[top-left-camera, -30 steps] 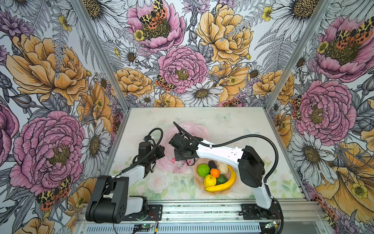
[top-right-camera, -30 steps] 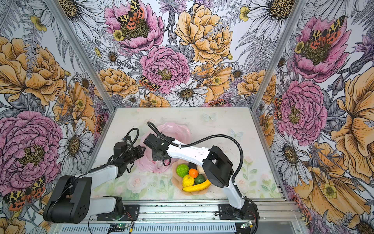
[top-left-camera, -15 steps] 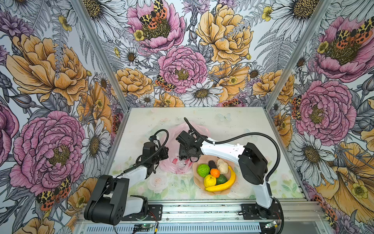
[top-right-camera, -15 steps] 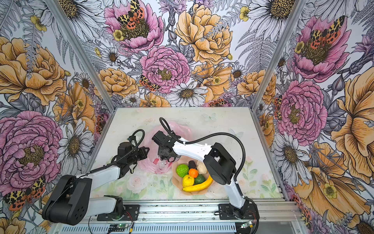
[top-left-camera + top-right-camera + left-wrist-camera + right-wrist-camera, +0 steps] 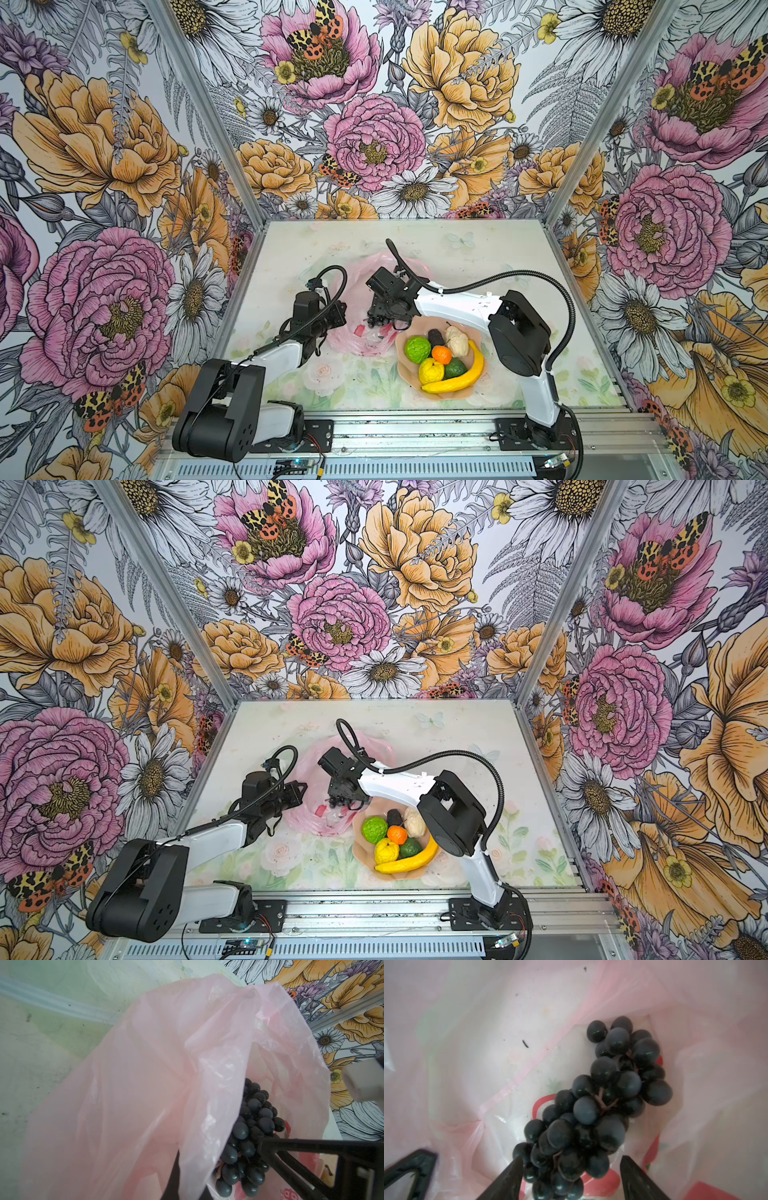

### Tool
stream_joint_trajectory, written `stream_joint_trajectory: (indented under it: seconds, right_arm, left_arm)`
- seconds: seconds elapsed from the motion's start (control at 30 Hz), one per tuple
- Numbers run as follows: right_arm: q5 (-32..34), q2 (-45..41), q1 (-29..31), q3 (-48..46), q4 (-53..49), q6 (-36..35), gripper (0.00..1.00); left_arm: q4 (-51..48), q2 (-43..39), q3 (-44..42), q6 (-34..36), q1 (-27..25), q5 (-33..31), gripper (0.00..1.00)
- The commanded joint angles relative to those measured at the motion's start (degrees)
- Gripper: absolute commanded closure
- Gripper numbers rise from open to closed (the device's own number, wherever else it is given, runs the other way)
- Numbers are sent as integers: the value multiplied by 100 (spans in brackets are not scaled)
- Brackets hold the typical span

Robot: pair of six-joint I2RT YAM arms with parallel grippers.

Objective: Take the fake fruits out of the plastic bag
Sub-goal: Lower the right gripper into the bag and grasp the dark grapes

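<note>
Nearest, on peach scalloped plate [image 5: 401, 361]: yellow plastic banana [image 5: 461, 376] among fake fruits [image 5: 441, 354]. Beyond, inside thin translucent pink plastic bag [image 5: 357, 270]: dark purple grape bunch [image 5: 602, 1105], straddled by right gripper [image 5: 571, 1158], jaws wide apart. Beside it, left gripper [image 5: 338, 313] pinched closed on bag edge.

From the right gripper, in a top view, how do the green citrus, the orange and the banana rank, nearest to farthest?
1. Green citrus, left side of the plate, nearest the right gripper.
2. Orange, plate's middle.
3. Banana, plate's right edge.
</note>
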Motion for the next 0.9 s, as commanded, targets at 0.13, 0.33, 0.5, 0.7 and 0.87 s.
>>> stream_joint_trajectory:
  seconds: [0.13,0.33,0.5,0.7,0.87]
  right_arm:
    - [57,-11,15,87,12,21,21]
    - [-119,498,-34,668,7,-154,10]
    - [-183,813,-147,899,3,-120,7]
    - [-82,1208,-201,1247,-38,-190,8]
    - [-123,1471,-194,1528,-33,-361,24]
  left_arm:
    - [53,-113,72,125,-39,-132,100]
    - [51,-111,72,131,-37,-118,100]
    - [66,-131,63,132,-32,-114,100]
    - [168,-122,54,132,-36,10,100]
    - [207,-148,47,138,-25,29,100]
